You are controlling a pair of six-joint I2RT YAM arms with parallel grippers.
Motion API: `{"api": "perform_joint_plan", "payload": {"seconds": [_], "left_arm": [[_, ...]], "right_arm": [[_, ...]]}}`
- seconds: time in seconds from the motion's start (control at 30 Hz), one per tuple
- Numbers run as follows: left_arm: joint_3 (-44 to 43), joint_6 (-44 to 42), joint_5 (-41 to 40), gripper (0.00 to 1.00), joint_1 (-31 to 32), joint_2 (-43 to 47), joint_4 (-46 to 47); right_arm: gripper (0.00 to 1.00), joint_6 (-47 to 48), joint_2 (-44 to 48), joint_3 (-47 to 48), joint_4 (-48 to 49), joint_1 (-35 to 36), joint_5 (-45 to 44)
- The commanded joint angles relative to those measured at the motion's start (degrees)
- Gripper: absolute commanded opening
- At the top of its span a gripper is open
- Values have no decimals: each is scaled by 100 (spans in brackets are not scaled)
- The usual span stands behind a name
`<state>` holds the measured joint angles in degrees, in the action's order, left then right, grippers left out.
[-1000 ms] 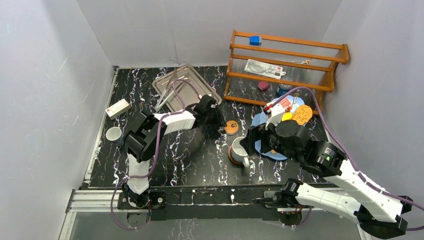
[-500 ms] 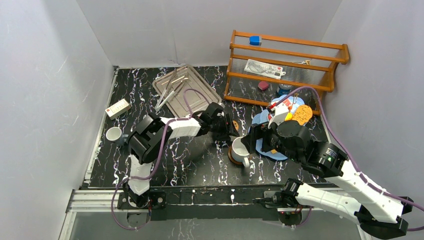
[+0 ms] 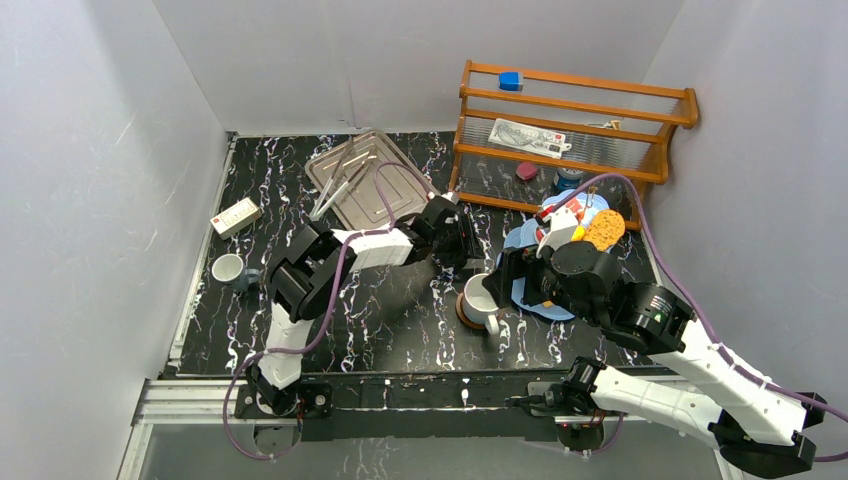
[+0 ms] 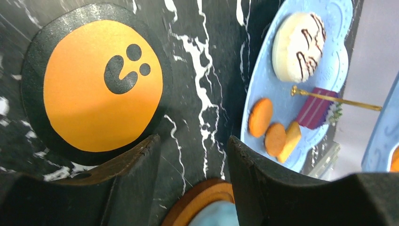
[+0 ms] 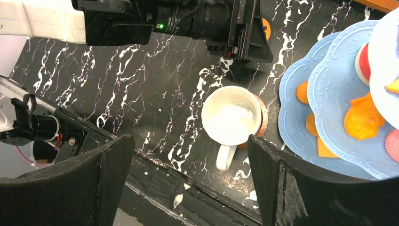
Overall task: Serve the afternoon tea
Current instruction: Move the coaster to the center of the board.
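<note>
My left gripper [image 3: 465,248] is open and empty, low over the table between an orange, black-rimmed round saucer [image 4: 101,87] and the light-blue three-tier stand [image 3: 545,292]. In the left wrist view its fingers [image 4: 136,179] flank bare table. The stand's bottom tier [image 4: 324,70] holds a white drizzled pastry [image 4: 299,44], orange cookies [image 4: 261,115] and a purple cake [image 4: 315,110]. A white mug [image 3: 476,298] sits on a brown saucer [image 5: 261,123] beside the stand [image 5: 329,84]. My right gripper [image 5: 188,183] is open and empty above the mug [image 5: 232,117].
A silver tray [image 3: 395,195] with metal tongs [image 3: 340,182] lies at the back. A wooden rack [image 3: 570,120] stands at the back right. A small mug [image 3: 228,267] and a white box [image 3: 236,215] lie at the far left.
My left gripper has moved right from beside the tray, over the orange saucer, towards the stand. It now hides that saucer in the top view. The right arm has not moved.
</note>
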<state>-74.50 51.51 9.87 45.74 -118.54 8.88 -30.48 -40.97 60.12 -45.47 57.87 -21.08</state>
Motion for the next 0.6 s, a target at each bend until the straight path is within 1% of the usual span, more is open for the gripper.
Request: {"api": "perform_joint_plan", "payload": {"seconds": [0.0,0.13,0.2,0.33,0.43,0.57], "left_arm": [[-275,-624,-703,52,-118,-133,-268],[-470,-850,-722,52,-150,-232,-261],[-587,-973,-576,53,-148,-205,-278],[-625,-1062,-434,55,-145,104,-502],[-653,-1264,-731,59,-139,454,-1033],[-582,-1572,-1612,70,-149,1003,-1838]], "right_arm": [[99,-90,16,96,47,22,-115],[99,-90,35,83,40,17,-155],[99,-90,45,63,63,22,-157],[99,-81,37,96,59,16,-159],[99,-62,78,86,96,19,-185],[99,-15,248,-32,214,20,-222]]}}
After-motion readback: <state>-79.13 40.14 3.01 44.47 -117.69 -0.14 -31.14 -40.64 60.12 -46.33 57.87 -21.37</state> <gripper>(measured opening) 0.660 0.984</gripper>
